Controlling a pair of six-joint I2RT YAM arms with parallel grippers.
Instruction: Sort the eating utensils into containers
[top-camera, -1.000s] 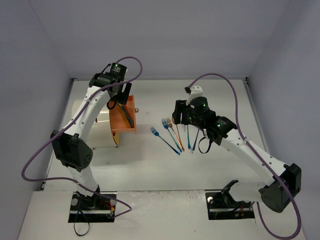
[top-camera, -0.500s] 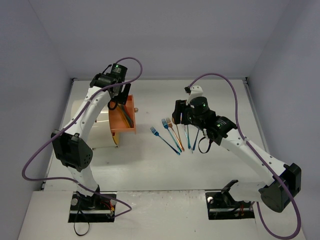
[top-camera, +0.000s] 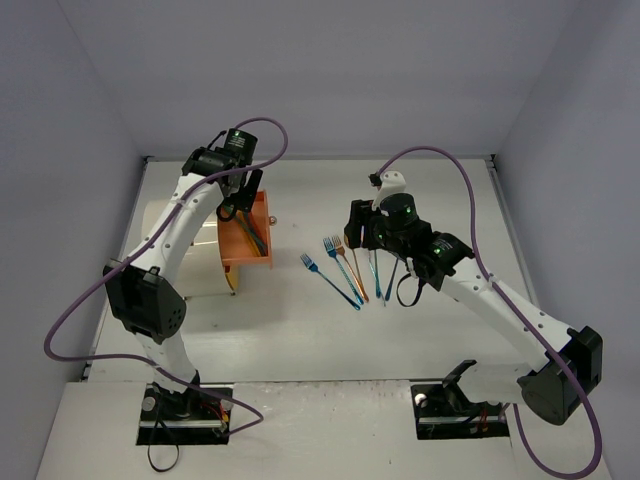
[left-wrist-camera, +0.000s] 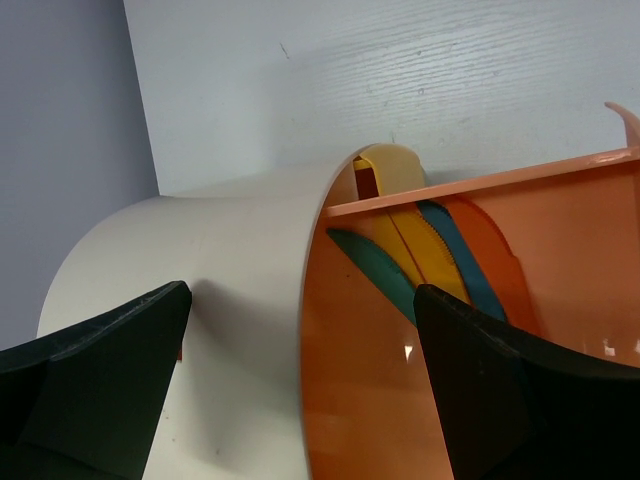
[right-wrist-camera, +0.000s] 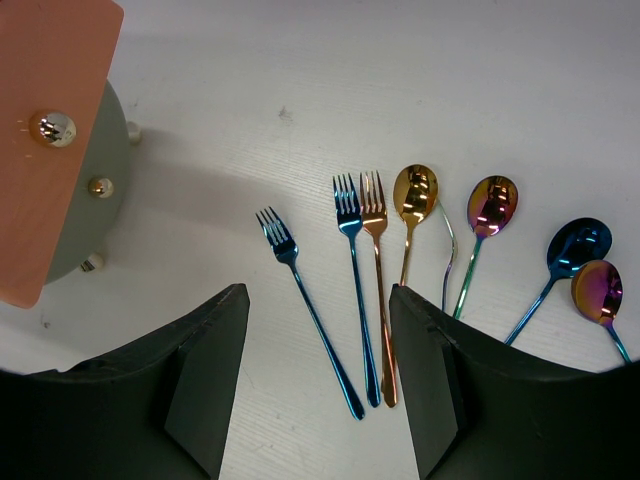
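Several slim utensils lie in a row on the white table: a blue fork (right-wrist-camera: 305, 310) (top-camera: 330, 280), a second blue fork (right-wrist-camera: 355, 290), a copper fork (right-wrist-camera: 378, 290), a gold spoon (right-wrist-camera: 412, 200), an iridescent purple spoon (right-wrist-camera: 488, 215), a blue spoon (right-wrist-camera: 572, 250) and a purple-orange spoon (right-wrist-camera: 600, 292). My right gripper (right-wrist-camera: 318, 385) (top-camera: 360, 238) is open and empty, hovering above the fork handles. My left gripper (left-wrist-camera: 300, 400) (top-camera: 242, 205) is open and empty over the pulled-out orange drawer (left-wrist-camera: 400, 400) (top-camera: 247, 238) of the cream drum cabinet (left-wrist-camera: 200, 270) (top-camera: 180, 230). Teal, yellow and blue knives (left-wrist-camera: 430, 250) lie in the drawer.
The drawer's orange front with a brass knob (right-wrist-camera: 50, 128) shows at the left of the right wrist view. Grey walls close in the table at the back and both sides. A thin iridescent handle (right-wrist-camera: 449, 255) lies between the gold and purple spoons.
My left gripper has shifted slightly over the orange drawer. The right arm and the utensils on the table have not moved.
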